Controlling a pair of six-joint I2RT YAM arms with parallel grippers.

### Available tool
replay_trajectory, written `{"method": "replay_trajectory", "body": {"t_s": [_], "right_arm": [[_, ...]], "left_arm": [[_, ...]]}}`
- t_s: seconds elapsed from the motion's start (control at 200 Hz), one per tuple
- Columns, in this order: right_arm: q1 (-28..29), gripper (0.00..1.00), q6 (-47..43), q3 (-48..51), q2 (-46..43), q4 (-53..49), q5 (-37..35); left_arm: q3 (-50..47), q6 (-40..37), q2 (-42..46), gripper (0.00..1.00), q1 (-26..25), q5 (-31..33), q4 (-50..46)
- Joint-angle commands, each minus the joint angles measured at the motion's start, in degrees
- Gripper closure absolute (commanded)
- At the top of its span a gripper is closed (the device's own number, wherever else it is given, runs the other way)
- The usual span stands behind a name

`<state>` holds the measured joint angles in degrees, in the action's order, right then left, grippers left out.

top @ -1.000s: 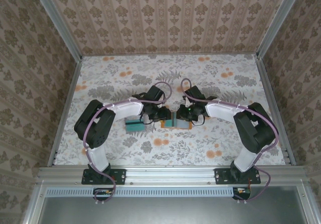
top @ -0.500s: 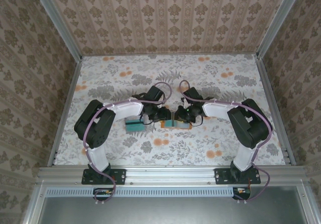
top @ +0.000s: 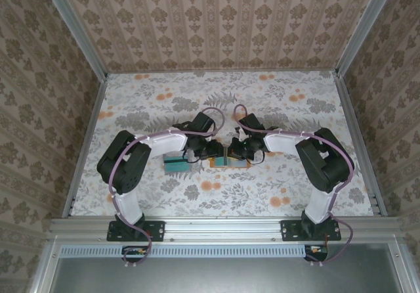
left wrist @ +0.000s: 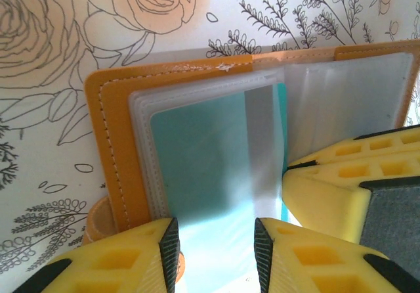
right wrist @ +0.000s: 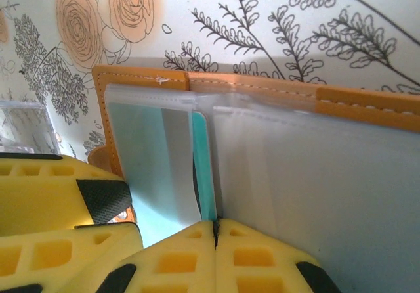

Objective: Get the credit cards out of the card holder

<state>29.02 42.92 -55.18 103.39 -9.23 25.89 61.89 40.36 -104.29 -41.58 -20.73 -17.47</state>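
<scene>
The orange card holder point(top: 237, 163) lies open mid-table, its clear sleeves spread out point(left wrist: 115, 142). A teal credit card point(left wrist: 203, 155) sits inside the left sleeve. My left gripper point(left wrist: 215, 234) stands open over that sleeve, one finger on each side of the card's near end. At the spine the same teal card's edge sticks out of the left sleeve. My right gripper point(right wrist: 215, 226) is shut on its near end. In the top view the two grippers, left point(top: 215, 150) and right point(top: 232, 151), meet over the holder.
A small stack of teal and dark cards point(top: 174, 163) lies on the flowered table just left of the holder, beside the left forearm. Patterned walls and metal rails point(top: 85, 148) enclose the table on three sides.
My right gripper has closed its fingers and shifted slightly left toward the holder's spine. The left gripper has stayed where it was.
</scene>
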Motion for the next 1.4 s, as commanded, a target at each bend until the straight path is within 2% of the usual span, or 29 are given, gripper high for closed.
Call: {"method": "replay_trajectory", "body": {"t_s": [0.0, 0.3, 0.535, 0.58, 0.715, 1.395], "right_arm": [[0.04, 1.0, 0.5, -0.39, 0.7, 0.74, 1.76], [-3.64, 1.0, -0.58, 3.4, -3.18, -0.21, 0.87], [-3.97, 1.0, -0.47, 3.7, -2.76, 1.19, 2.09], [-3.88, 0.91, -0.25, 3.44, -2.44, 1.63, 2.69], [-3.57, 0.81, -0.11, 2.51, -1.55, 2.87, 4.07], [-2.03, 0.81, -0.73, 0.95, 1.81, 3.57, 5.72]], "left_arm": [[-0.29, 0.68, -1.35, 0.62, -0.34, 0.16, -0.5], [-0.94, 0.99, -1.42, 0.63, 0.56, 1.31, -1.77], [-0.73, 0.9, -1.54, 0.63, 0.65, 1.14, -1.86], [-0.74, 0.92, -1.57, 0.63, 0.63, 1.2, -1.84], [-0.66, 0.83, -1.64, 0.63, 0.63, 0.96, -1.82], [-0.61, 0.8, -1.66, 0.63, 0.45, 0.69, -1.76]]}}
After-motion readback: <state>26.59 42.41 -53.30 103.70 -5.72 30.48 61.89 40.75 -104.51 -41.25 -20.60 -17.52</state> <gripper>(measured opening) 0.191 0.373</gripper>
